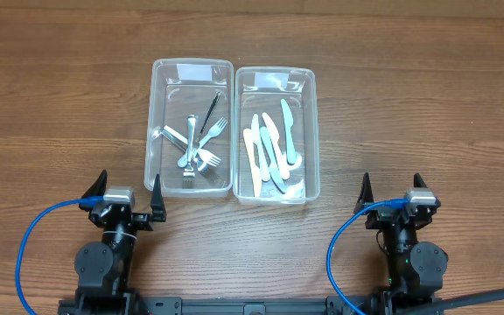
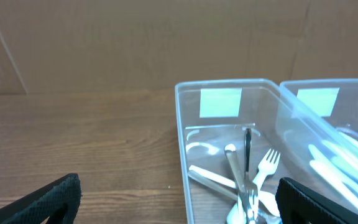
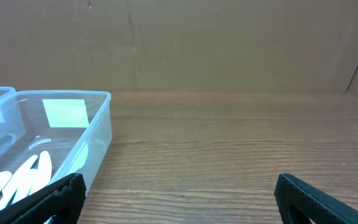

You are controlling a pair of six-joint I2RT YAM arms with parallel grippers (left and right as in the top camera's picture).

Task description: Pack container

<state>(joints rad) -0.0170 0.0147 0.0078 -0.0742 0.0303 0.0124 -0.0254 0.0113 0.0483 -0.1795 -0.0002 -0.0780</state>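
Two clear plastic containers stand side by side at the table's middle. The left container (image 1: pixel 153 131) holds several metal and plastic forks and one black utensil (image 1: pixel 211 112). The right container (image 1: pixel 313 131) holds several white and pale blue plastic utensils (image 1: pixel 272 149). My left gripper (image 1: pixel 129 194) is open and empty, just in front of the left container's near-left corner; its wrist view shows the cutlery (image 2: pixel 247 186) inside the left container (image 2: pixel 180 143). My right gripper (image 1: pixel 396 192) is open and empty, to the right of the right container (image 3: pixel 101 137).
The wooden table (image 1: pixel 59 105) extends all round the containers. Blue cables (image 1: pixel 38 236) loop from both arm bases at the front edge. A cardboard wall (image 2: pixel 135 43) stands behind the table.
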